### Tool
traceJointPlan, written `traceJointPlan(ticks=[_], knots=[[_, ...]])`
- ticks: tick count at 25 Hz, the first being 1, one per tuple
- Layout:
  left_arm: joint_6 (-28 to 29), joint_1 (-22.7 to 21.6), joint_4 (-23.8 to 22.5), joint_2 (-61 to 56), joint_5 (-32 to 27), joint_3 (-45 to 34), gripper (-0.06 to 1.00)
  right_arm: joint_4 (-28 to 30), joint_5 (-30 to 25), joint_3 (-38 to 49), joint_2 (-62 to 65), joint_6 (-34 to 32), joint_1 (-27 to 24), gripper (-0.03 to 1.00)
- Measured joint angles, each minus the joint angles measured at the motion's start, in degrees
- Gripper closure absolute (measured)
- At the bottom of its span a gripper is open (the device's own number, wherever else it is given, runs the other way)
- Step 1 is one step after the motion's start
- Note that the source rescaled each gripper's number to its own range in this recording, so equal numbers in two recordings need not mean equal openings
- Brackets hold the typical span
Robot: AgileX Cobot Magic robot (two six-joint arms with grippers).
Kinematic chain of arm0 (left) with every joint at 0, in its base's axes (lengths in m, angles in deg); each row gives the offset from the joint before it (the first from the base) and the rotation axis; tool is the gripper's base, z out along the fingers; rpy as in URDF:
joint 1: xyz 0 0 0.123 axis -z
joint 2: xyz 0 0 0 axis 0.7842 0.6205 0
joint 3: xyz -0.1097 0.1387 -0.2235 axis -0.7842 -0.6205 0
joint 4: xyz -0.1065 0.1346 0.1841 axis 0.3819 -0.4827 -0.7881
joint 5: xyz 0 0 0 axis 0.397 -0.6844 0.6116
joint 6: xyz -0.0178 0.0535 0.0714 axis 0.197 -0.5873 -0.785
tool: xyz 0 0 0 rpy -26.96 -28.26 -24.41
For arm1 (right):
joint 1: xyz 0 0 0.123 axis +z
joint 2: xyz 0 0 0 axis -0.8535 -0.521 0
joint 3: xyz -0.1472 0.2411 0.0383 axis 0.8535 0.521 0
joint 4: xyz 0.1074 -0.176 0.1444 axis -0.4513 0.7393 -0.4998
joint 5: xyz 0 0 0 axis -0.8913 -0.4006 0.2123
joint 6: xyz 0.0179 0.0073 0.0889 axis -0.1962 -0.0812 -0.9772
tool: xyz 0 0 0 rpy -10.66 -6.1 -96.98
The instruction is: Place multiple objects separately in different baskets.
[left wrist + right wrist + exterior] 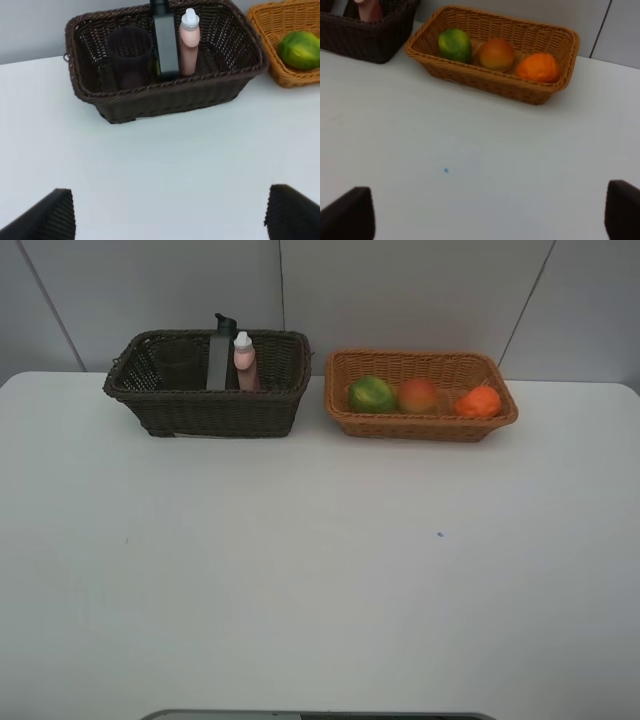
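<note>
On white table, dark basket beside orange-brown basket, apart

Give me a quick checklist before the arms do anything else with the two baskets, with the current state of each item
1. Green fruit, peach and orange all in the light basket: ok.
2. Pump bottle, pink bottle and cup all in the dark basket: ok.
3. Both bottles upright: ok.
4. Left gripper open, holding nothing: ok.
5. Right gripper open, holding nothing: ok.
6. Table has no stray objects: ok.
</note>
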Motion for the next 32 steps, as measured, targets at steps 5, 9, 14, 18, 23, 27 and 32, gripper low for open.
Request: traceJointPlan(ticks=[5, 9, 14, 18, 23, 27, 32], knots=[[0.0, 0.0, 0.1, -7.8, -8.4, 0.0, -0.03, 0.0, 0.0, 0.0, 0.0, 0.0, 0.0, -0.02], [0.0, 0.0, 0.9, -12.9, -13.5, -0.1, -0.03, 0.0, 0.0, 0.0, 0.0, 0.0, 0.0, -0.02], [0.0, 0.0, 3.4, -21.1, -14.0, -2.3, -0.03, 0.0, 0.0, 0.0, 0.0, 0.0, 0.0, -0.02], [-0.9, 0.0, 6.0, -26.9, -15.5, -8.1, -0.03, 0.0, 0.0, 0.0, 0.0, 0.0, 0.0, -0.02], [-3.1, 0.0, 6.4, -33.6, -15.8, -13.0, -0.03, 0.0, 0.0, 0.0, 0.0, 0.0, 0.0, -0.02], [-3.5, 0.0, 6.4, -36.4, -15.3, -14.5, -0.03, 0.0, 0.0, 0.0, 0.0, 0.0, 0.0, -0.02], [-6.1, 0.0, 7.5, -36.6, -14.8, -14.7, -0.03, 0.0, 0.0, 0.0, 0.0, 0.0, 0.0, -0.02]])
